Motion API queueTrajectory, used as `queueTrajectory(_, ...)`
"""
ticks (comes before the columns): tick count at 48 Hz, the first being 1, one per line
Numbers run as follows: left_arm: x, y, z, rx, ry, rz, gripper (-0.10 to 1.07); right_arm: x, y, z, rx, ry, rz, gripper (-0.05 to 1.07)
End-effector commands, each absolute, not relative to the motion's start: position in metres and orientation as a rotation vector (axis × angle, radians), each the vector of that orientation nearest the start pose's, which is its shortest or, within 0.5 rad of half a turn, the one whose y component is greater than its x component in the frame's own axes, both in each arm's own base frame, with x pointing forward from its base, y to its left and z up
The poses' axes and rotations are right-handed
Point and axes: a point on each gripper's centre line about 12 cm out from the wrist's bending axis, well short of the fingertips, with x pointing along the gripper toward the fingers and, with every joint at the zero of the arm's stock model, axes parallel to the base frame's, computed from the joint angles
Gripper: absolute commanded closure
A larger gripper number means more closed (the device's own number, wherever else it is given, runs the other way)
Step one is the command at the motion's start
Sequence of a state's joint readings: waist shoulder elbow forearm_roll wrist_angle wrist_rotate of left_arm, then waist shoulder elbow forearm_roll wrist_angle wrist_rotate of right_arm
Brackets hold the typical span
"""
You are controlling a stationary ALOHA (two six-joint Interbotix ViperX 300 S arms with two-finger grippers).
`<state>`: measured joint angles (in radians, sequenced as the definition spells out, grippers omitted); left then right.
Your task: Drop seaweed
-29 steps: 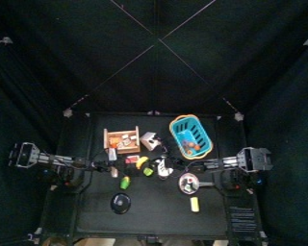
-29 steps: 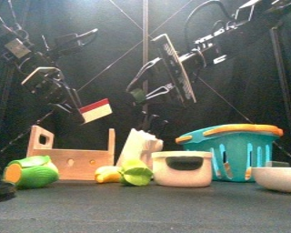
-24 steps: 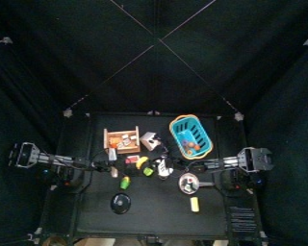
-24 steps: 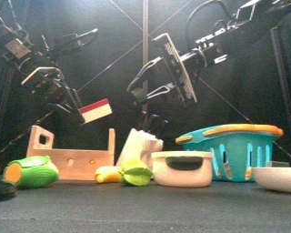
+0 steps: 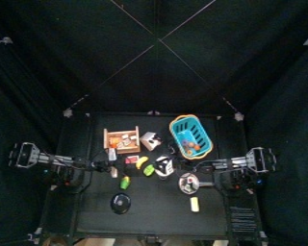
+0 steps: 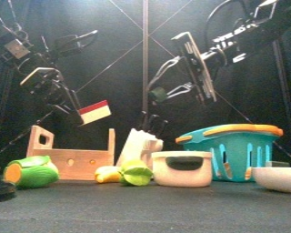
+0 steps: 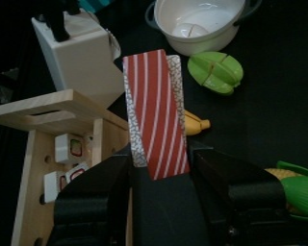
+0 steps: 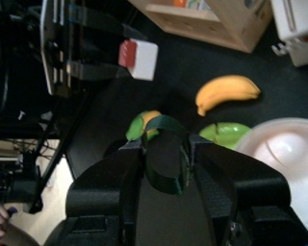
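Hanging at the front view's upper left, the left gripper clamps the striped sushi piece above the wooden rack; the right gripper, upper middle, holds a dark green band.

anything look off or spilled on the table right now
Nothing looks spilled or damaged. Two things are off the table: the striped sushi piece, held in the air by the left gripper above the wooden rack, and the dark green band in the right gripper; that fits the task.

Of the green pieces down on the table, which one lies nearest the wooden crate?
The green piece beside the white pot. The other green piece lies further left.
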<state>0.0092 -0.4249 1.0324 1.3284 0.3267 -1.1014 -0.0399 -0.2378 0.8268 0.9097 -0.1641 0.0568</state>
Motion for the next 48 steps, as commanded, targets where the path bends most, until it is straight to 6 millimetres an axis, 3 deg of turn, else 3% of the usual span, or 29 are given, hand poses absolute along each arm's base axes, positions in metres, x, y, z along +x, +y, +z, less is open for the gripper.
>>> queueTrajectory(1, 0.266, 0.04, 0.187, 0.307, 0.7, 0.243, 0.28, 0.325, -0.024, 0.219, 0.935, 0.371, -0.356, 0.28)
queueTrajectory(19, 0.263, 0.04, 0.184, 0.308, 0.709, 0.245, 0.28, 0.279, -0.02, 0.197, 0.946, 0.444, -0.362, 0.28)
queueTrajectory(38, 0.262, 0.04, 0.184, 0.309, 0.709, 0.242, 0.28, 0.269, -0.034, 0.175, 0.925, 0.505, -0.426, 0.28)
queueTrajectory(48, 0.262, 0.04, 0.183, 0.308, 0.711, 0.243, 0.28, 0.271, -0.042, 0.176, 0.912, 0.493, -0.444, 0.28)
